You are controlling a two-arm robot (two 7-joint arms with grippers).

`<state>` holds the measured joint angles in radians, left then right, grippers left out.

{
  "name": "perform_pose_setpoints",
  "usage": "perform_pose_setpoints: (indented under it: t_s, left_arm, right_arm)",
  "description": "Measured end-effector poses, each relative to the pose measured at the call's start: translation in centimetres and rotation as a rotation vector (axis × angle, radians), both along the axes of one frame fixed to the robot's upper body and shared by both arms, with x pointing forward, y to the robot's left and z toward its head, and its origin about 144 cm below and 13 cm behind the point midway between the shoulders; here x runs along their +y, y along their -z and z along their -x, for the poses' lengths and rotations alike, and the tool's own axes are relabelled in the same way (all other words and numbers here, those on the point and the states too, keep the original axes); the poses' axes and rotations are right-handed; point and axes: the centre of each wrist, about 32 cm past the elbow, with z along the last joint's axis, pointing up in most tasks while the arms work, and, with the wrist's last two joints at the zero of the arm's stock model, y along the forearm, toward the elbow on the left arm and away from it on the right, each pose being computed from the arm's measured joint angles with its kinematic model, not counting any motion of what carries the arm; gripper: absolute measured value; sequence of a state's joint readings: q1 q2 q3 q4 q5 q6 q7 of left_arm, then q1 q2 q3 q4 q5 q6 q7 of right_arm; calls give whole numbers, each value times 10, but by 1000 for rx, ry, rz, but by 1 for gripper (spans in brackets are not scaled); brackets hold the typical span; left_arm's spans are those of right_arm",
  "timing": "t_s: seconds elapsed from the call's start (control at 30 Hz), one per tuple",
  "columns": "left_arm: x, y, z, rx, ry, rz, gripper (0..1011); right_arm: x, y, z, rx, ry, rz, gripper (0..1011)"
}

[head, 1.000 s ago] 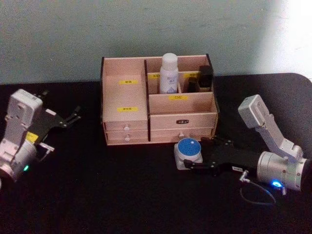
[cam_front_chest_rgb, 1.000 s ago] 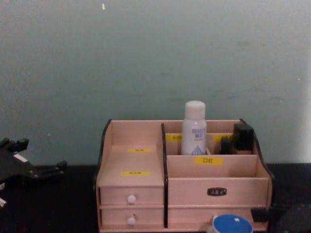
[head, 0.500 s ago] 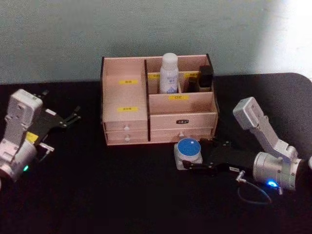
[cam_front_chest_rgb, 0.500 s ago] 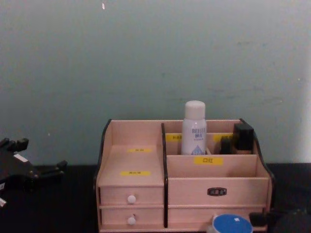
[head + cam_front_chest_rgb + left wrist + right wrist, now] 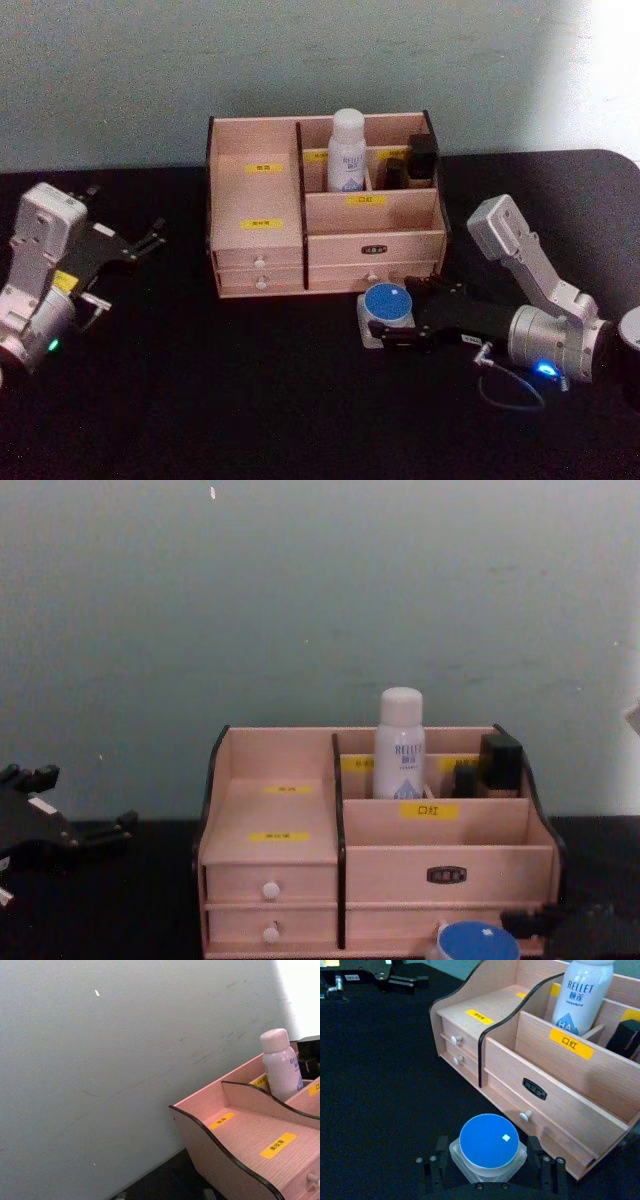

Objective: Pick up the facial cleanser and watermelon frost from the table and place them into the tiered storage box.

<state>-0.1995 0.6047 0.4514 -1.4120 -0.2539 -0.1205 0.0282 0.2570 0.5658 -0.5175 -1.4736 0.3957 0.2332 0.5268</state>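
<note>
The tiered storage box (image 5: 255, 190) (image 5: 540, 1060) (image 5: 280, 810) (image 5: 240, 1130) stands at the back of the black table. A white bottle, the facial cleanser (image 5: 348, 152) (image 5: 582, 995) (image 5: 400, 745) (image 5: 280, 1065), stands upright in its rear middle compartment. The watermelon frost, a clear jar with a round blue lid (image 5: 387, 303) (image 5: 489, 1142) (image 5: 478, 942), sits on the table just in front of the box's right drawers. My right gripper (image 5: 395, 314) (image 5: 489, 1164) lies low on the table, open, one finger on each side of the jar. My left gripper (image 5: 152, 237) (image 5: 75, 802) hangs open and idle far left.
Dark small items (image 5: 420, 158) fill the box's rear right compartment. The box's front face with its white knobs (image 5: 525, 1116) is a short way behind the jar. A blue cable (image 5: 510, 395) loops under the right arm. A pale green wall stands behind.
My right arm has slid left along the table, bringing its fingers farther around the jar. The jar, the bottle and the left arm have stayed put.
</note>
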Motion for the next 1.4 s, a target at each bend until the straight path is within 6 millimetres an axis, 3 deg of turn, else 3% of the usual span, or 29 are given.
perform_pose_setpoints:
  t_s: [1.27, 1.4]
  left_arm:
    - [0, 0, 0, 0, 0, 0, 1001]
    - [0, 0, 0, 0, 0, 0, 1001]
  right_arm:
    - [3, 3, -3, 6, 9, -1, 1000]
    - [3, 3, -3, 7, 9, -1, 953]
